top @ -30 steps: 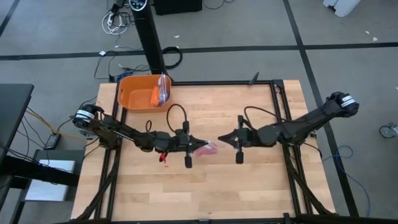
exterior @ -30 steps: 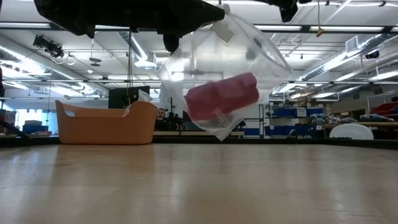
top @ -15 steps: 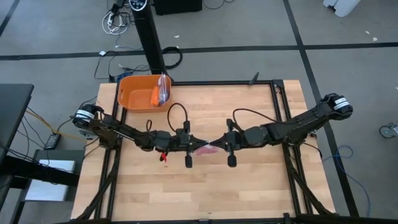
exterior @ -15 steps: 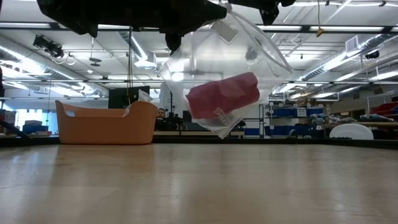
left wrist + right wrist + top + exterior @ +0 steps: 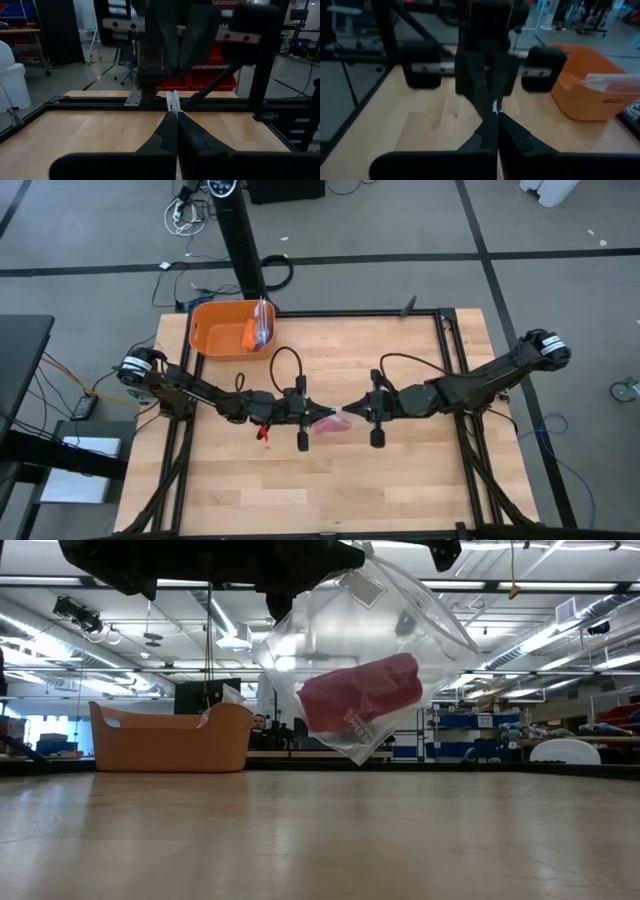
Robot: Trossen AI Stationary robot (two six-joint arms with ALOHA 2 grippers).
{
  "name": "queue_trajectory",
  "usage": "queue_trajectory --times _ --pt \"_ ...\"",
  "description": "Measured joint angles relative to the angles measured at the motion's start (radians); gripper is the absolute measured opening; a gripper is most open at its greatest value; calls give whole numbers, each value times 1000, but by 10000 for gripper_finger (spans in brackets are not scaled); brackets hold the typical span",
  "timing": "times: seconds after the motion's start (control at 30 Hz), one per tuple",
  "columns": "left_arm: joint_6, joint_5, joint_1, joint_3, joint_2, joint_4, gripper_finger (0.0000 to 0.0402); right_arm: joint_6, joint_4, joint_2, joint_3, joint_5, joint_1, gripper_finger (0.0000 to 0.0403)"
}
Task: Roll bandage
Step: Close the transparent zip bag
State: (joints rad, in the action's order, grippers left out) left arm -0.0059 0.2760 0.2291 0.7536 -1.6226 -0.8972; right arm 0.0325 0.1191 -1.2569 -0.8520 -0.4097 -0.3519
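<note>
Two dark robot arms meet over the middle of a wooden desk (image 5: 400, 470), each reaching in high from its own side, nearly level and stretched long, wrists pointing at one another. Between them hangs a clear crinkled plastic bag (image 5: 350, 630), lifted off the desk, and inside it sits the bandage (image 5: 358, 692), a compact magenta-pink roll resting toward the bottom of the bag. The left pincer (image 5: 312, 415) is pinched fully closed on one edge of the bag's top. The right pincer (image 5: 350, 409) is also pressed fully closed, its tips on the opposite edge, directly facing the left one. An orange tub (image 5: 215, 330) sits at the far left corner of the desk, well apart from the arms. The main risk from here seems to be the thin, slippery plastic: if either pincer holds only a sliver of film, pulling the arms apart could let an edge slide free, so the bag swings from one side or drops. Pulling unevenly could also tip the bag and spill the roll out.
</note>
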Motion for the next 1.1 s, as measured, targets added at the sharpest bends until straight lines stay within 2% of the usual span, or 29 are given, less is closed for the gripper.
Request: queue_trajectory --times 0.47,0.67,0.93,1.1 --pt "1 -1 0 0 0 -1 1 2 18 -33 1 94 62 0" --pt "1 0 0 0 0 0 1 -1 -4 -1 1 37 44 0" --pt "1 0 0 0 0 -1 1 1 -13 6 1 39 31 0" --pt "1 0 0 2 0 -2 1 2 -9 -2 1 82 44 0"
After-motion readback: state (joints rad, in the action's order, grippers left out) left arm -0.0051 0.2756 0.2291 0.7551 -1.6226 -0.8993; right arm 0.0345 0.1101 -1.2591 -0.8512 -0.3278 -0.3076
